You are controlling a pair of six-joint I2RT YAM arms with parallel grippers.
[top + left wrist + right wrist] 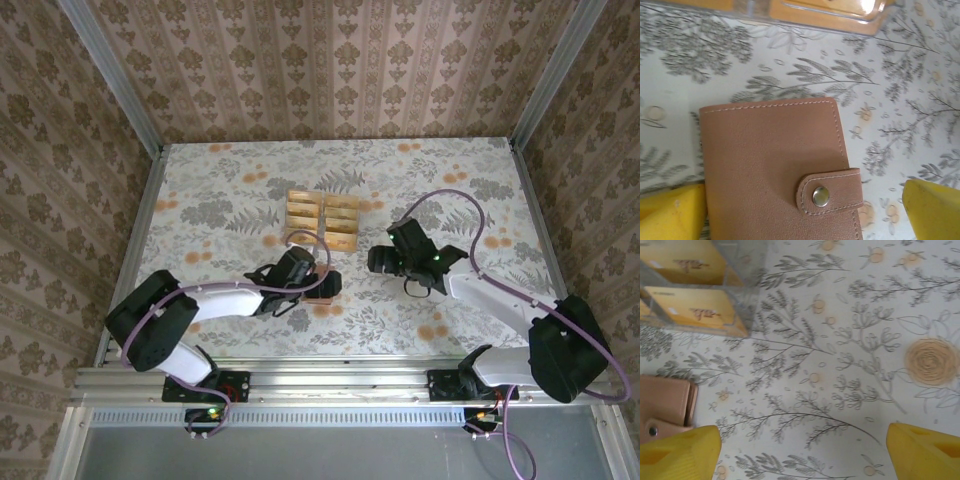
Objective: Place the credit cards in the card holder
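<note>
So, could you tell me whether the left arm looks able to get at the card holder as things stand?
Probably yes. The left pincer hangs right over the card holder, its jaws open to either side, with nothing else in the way. The holder is snapped shut, though.

The left fingers (671, 214) spread wide; the right fingers (926, 451) likewise.

The card holder (771, 165) lies before the credit cards (322, 221).

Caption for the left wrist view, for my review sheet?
Left gripper, jaws open, poised over the snapped-shut brown card holder on the floral table; credit cards at the top edge.
</note>
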